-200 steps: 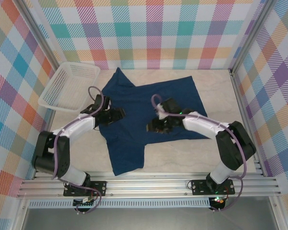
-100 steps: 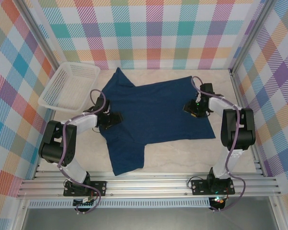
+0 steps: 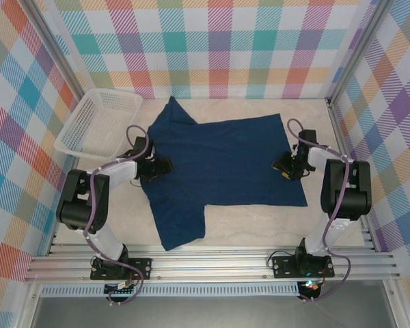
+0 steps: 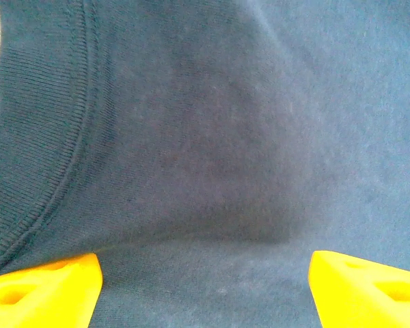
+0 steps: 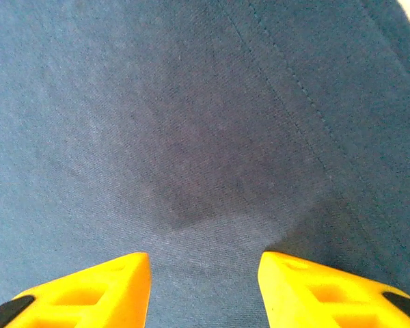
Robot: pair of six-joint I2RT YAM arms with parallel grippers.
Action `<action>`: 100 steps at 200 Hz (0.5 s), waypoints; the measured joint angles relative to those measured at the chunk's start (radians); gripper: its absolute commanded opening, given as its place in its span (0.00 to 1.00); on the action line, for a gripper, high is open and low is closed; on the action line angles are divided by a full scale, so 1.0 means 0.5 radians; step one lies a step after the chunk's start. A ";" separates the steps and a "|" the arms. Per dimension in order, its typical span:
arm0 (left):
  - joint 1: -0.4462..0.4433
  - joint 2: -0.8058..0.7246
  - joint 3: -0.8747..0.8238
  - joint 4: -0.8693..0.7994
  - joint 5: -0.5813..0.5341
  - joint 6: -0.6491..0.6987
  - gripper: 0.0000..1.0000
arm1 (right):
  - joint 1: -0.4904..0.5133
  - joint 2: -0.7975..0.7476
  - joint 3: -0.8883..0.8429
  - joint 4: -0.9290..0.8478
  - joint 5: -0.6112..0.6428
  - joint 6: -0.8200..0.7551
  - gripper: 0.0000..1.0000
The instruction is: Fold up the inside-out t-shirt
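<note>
The inside-out t-shirt (image 3: 219, 160), dark navy, lies spread flat across the table, one sleeve pointing to the back (image 3: 172, 111) and one to the front (image 3: 181, 225). My left gripper (image 3: 164, 166) rests low on the shirt's left edge, open. In the left wrist view its yellow fingertips (image 4: 48, 290) stand wide apart on smooth cloth, with the ribbed collar band (image 4: 48, 137) to their left. My right gripper (image 3: 280, 166) sits on the shirt's right edge. In the right wrist view its jaws (image 5: 205, 287) stand open over flat cloth, beside a stitched hem (image 5: 307, 102).
A white mesh basket (image 3: 99, 123) stands at the back left, close to the left arm. Checked walls close in the back and both sides. Bare tabletop (image 3: 260, 222) lies in front of the shirt.
My right gripper has swept from the shirt's middle out to its right edge, and the cloth now lies wider and flatter. The left gripper drew back slightly toward the left edge.
</note>
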 measured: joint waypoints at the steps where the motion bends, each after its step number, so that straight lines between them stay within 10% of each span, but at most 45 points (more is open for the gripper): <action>1: 0.000 0.006 0.008 -0.001 0.001 0.000 0.81 | -0.001 -0.002 -0.002 0.002 0.001 0.002 0.47; 100: 0.045 0.240 0.349 -0.169 0.040 0.134 0.81 | -0.035 0.098 0.153 0.005 0.018 0.066 0.48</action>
